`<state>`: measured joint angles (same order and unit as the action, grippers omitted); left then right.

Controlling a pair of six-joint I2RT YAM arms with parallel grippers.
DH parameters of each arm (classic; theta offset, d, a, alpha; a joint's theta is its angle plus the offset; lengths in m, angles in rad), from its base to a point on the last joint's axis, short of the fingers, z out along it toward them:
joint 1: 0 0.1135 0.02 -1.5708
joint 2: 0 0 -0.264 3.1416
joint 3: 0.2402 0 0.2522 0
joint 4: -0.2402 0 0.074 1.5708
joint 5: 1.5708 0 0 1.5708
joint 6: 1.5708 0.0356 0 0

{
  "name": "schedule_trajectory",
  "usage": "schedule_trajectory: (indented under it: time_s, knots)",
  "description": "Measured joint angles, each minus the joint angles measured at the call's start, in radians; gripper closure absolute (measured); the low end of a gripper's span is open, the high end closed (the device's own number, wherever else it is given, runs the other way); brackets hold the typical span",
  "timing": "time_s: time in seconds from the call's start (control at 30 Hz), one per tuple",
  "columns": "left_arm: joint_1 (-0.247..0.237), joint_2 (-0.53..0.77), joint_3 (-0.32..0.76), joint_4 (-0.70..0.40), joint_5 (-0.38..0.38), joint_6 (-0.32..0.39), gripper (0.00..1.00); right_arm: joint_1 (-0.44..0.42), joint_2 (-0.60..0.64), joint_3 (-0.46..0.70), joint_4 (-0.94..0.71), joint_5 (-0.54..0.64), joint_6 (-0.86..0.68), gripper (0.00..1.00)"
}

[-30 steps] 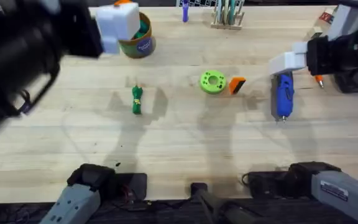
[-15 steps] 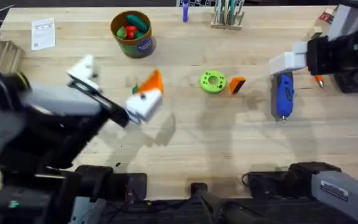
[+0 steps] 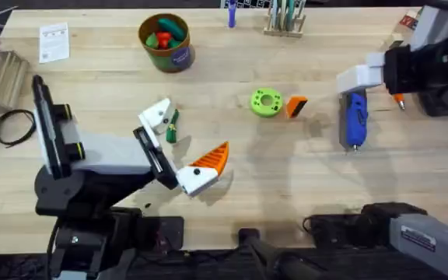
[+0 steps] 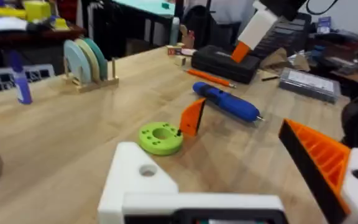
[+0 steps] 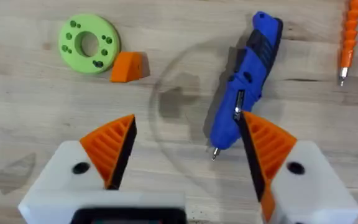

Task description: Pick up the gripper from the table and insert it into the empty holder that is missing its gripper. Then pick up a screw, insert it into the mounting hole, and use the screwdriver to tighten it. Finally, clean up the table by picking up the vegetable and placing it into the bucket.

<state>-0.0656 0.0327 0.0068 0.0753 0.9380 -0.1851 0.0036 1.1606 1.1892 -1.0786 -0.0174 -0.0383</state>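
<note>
1. Now, the left hand (image 3: pixel 183 148) sits low over the table (image 3: pixel 286 179) with its fingers spread wide, holding nothing; one finger wears an orange pad (image 3: pixel 211 159), the other is the bare white holder (image 3: pixel 155 117).
2. The vegetable (image 3: pixel 171 126) lies on the wood just beside that bare holder.
3. Over on the right, the right hand (image 5: pixel 185 168) hovers with its two orange-padded fingers parted and empty, the screwdriver (image 5: pixel 244 109) lying on the table beneath it, metal bit pointing toward the hand.
4. The gripper (image 3: pixel 296 106), a small orange wedge, rests right beside a green ring-shaped disc (image 3: pixel 267 103), between the vegetable and the screwdriver.
5. Labels: the bucket (image 3: pixel 166 43) carries a blue label on its side, but the writing is too small to read; a white card (image 3: pixel 54 41) near the far left corner is unreadable too.
6. Containers: the bucket stands at the far side, holding red and green toy vegetables (image 3: pixel 162 35).
</note>
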Motion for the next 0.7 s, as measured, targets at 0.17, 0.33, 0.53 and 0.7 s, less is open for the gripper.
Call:
schedule_trajectory:
  time_s: [0.17, 0.33, 0.53, 0.7]
  knots:
    - [0.041, -0.019, -0.001, -0.035, 0.068, -0.031, 0.015, 0.000, 0.000, 0.000, 0.000, 0.000, 0.000, 0.010]
    - [0.061, -0.023, -0.001, -0.131, 0.109, -0.013, 0.015, 0.000, 0.000, 0.000, 0.000, 0.000, 0.000, 0.010]
    - [0.061, -0.023, 0.001, -0.182, 0.144, 0.099, 0.015, 0.000, 0.000, 0.000, 0.000, 0.000, 0.000, 0.010]
    - [0.061, -0.023, 0.002, -0.188, 0.170, 0.160, 0.015, 0.000, 0.000, 0.000, 0.000, 0.000, 0.000, 0.010]
